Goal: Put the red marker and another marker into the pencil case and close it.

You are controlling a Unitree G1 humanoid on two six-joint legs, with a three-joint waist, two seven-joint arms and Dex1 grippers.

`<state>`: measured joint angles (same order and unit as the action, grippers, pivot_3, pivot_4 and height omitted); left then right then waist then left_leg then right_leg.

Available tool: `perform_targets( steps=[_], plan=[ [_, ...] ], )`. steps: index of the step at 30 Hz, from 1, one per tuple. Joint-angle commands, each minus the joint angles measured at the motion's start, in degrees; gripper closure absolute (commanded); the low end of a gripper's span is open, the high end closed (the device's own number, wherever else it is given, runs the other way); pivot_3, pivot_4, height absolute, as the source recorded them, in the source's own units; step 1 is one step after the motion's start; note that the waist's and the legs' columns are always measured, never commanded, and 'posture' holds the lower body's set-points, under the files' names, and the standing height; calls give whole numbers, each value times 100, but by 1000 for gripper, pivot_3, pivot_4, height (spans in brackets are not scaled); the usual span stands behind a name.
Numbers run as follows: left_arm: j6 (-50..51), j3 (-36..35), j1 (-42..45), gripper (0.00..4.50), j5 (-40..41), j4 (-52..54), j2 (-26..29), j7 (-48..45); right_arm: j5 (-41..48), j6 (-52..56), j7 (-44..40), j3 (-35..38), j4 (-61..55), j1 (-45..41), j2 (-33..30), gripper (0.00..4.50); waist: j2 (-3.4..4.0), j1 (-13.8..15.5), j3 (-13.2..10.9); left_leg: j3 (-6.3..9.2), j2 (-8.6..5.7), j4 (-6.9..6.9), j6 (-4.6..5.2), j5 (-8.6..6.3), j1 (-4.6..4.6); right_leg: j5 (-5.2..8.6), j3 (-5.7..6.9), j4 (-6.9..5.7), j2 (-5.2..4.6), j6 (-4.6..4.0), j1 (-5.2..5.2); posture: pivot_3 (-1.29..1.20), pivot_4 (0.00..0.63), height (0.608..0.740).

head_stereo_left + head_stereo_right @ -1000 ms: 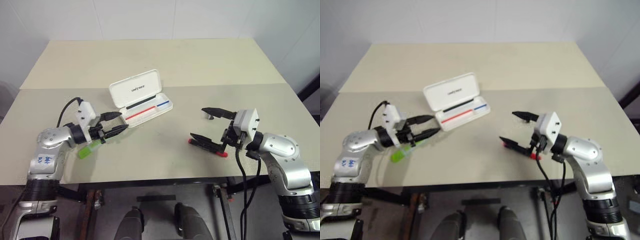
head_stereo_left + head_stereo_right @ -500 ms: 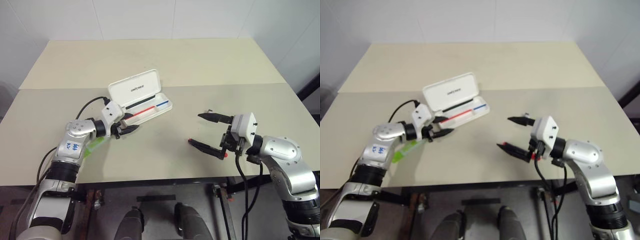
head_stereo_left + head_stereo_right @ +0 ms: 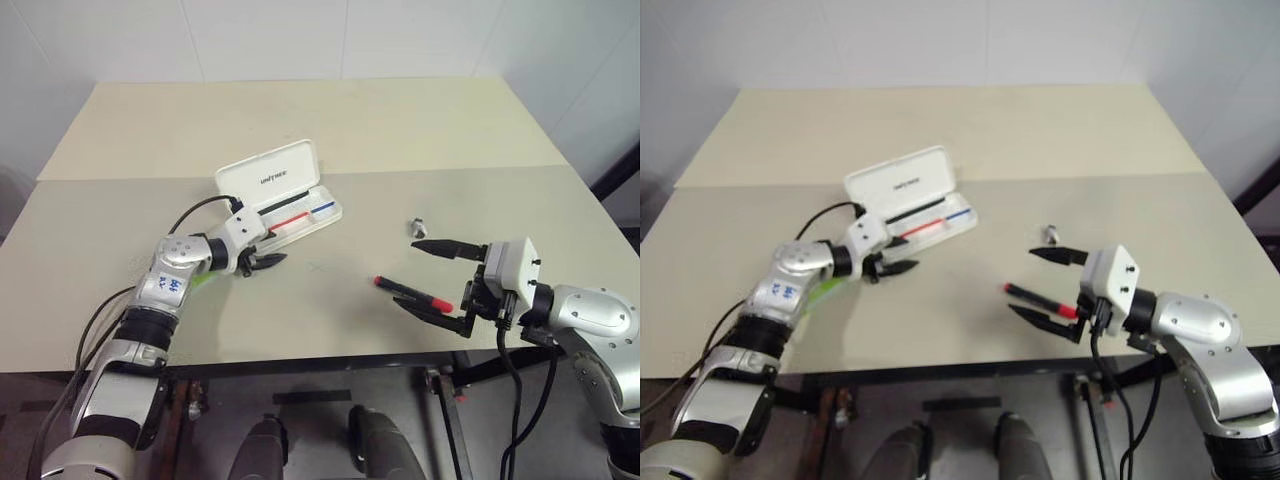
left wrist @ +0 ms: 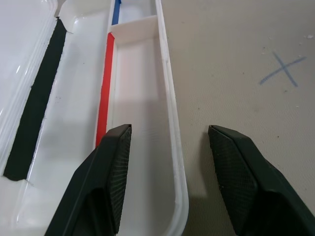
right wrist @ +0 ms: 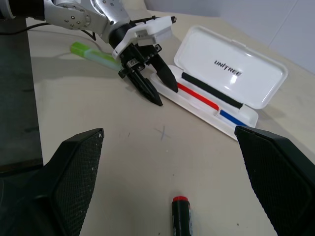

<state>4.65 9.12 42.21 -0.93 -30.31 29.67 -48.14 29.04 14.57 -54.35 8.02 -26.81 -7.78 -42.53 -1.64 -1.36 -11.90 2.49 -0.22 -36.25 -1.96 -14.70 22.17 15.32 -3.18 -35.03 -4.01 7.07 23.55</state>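
White hard-plastic pencil case [image 3: 279,194] lies open on the beige bench [image 3: 330,130], lid tipped back with the dark lettering facing forward; a red and a blue stripe run along the inside of the tray, with a black strip beside them. Left gripper [image 3: 262,258] sits at the near end of the tray, fingers apart and holding nothing; in the left wrist view one finger [image 4: 106,182] is over the tray interior and the other is outside the tray's rim, over the bench. Light-green marker [image 5: 93,54] lies flat on the bench beside the left forearm, apart from the case and largely hidden by the arm in the head views. Red marker [image 3: 411,293] lies flat on the bench to the right of the case, well apart from it, red cap end away from the case. Right gripper [image 3: 440,281] is spread wide and empty, one finger on either side of the marker's far end, not closed on it. Small metallic object [image 3: 417,227] rests on the bench just beyond the right gripper. Faint blue cross mark [image 4: 281,71] on the bench surface near the case.
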Motion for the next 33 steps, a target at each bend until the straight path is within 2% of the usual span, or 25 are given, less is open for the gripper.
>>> perform_targets(
  steps=[1,2,10,11,19,24,28,33],
  plan=[
    [226,177,88,1901,-238,-206,-11,-37,161,50,153,238,-304,-90,-25,0,0,1,0,0,0,-2,0,0,0,0,0,0,-1,0,-2,0,150,740],
    [270,203,115,1901,-265,-239,-17,-16,176,69,189,255,-326,-103,-23,0,0,6,0,0,-1,-3,0,0,-1,-1,-1,0,-1,1,-3,0,150,740],
    [283,297,151,4361,-326,-381,-63,-60,242,134,295,419,-393,-167,-116,0,-1,25,2,-1,-1,-17,6,4,-12,-3,-3,1,-1,3,-20,0,150,740],
    [254,323,131,4488,-339,-369,-56,-99,235,135,298,424,-386,-176,-117,0,-2,25,2,-1,0,-17,8,5,-13,-3,-3,0,-1,3,-21,0,150,740],
    [-94,256,-149,4488,-38,-16,-107,-619,182,105,280,378,-307,-224,-86,0,-2,31,3,0,-1,-7,5,1,-11,-2,-4,2,-3,4,-18,0,150,740],
    [-662,100,-477,4488,438,548,-18,-1333,128,52,275,261,-217,-274,-9,0,-2,67,4,-3,-1,7,9,-11,0,8,-3,15,-8,8,-5,0,150,740],
    [-647,90,-749,4488,786,1028,258,-2106,109,22,262,198,-152,-307,22,0,-2,120,3,-6,-1,7,13,-17,13,8,-2,19,-8,8,1,0,150,740],
    [-525,-8,-925,4488,706,1238,622,-2185,94,-9,305,113,-142,-313,97,0,-2,105,3,-9,2,6,14,-20,10,9,-3,32,-7,6,1,0,150,740]
  ],
)
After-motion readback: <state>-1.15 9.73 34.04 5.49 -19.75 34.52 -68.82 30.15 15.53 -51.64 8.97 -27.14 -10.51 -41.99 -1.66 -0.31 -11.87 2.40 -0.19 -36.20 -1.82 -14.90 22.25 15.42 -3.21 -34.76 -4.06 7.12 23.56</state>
